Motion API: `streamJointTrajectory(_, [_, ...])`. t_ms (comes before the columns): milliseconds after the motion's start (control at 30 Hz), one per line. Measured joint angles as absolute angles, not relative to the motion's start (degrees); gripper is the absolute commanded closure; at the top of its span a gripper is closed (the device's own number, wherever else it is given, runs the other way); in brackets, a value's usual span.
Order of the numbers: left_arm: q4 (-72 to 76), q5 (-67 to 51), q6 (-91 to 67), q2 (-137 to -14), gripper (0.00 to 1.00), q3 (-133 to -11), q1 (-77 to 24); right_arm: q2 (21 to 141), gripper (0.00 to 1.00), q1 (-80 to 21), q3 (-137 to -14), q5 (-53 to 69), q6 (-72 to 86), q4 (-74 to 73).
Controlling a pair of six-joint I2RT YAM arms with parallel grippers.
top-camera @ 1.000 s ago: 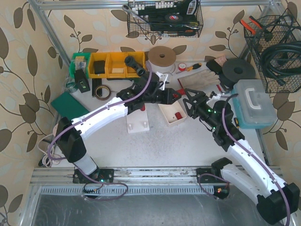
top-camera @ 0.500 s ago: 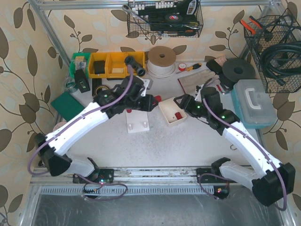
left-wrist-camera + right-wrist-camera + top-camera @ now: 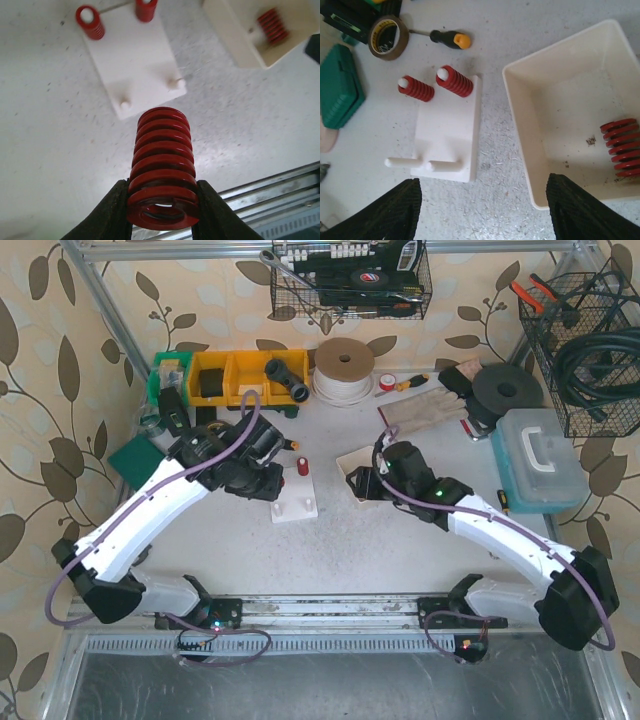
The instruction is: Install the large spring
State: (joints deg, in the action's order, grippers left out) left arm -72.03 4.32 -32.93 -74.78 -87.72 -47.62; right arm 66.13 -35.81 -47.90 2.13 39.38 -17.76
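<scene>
The left claw is clamped on the large spring, its 2 fingers pressing the lowest coils from either side. That leaves the open bore and most of the length free, a grip that should suit sliding it over a post. The spring pokes straight out from the claw, above the table, with its far end just short of the near edge of the white peg plate.

On that plate, 2 bare pegs stand at the near edge. 2 red springs sit on the posts at the far edge. The held spring is not yet on a peg, and its end looks closest to the left bare peg.

To the right lies the cream tray, with 1 spare spring inside. The right claw hangs over the tray's near left corner, fingers wide apart and holding nothing, probably ready to steady the plate.
</scene>
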Motion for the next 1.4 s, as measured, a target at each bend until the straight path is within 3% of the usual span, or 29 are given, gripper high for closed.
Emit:
streamJointTrajectory(467, [-84.4, 6.5, -31.7, -93.3, 1.00, -93.8, -47.5, 62.7, 0.23, -37.9, -42.5, -6.0, 38.8, -13.5])
streamJointTrajectory(700, [-83.0, 4.6, -29.1, -95.8, 1.00, -93.4, -45.1, 61.3, 0.01, -37.9, -39.0, -9.3, 40.9, -11.5])
streamJointTrajectory(1400, [-76.1, 1.0, -25.5, -94.6, 1.00, -84.7, -40.0, 60.9, 0.00, -38.9, -38.0, -13.2, 43.7, -8.8])
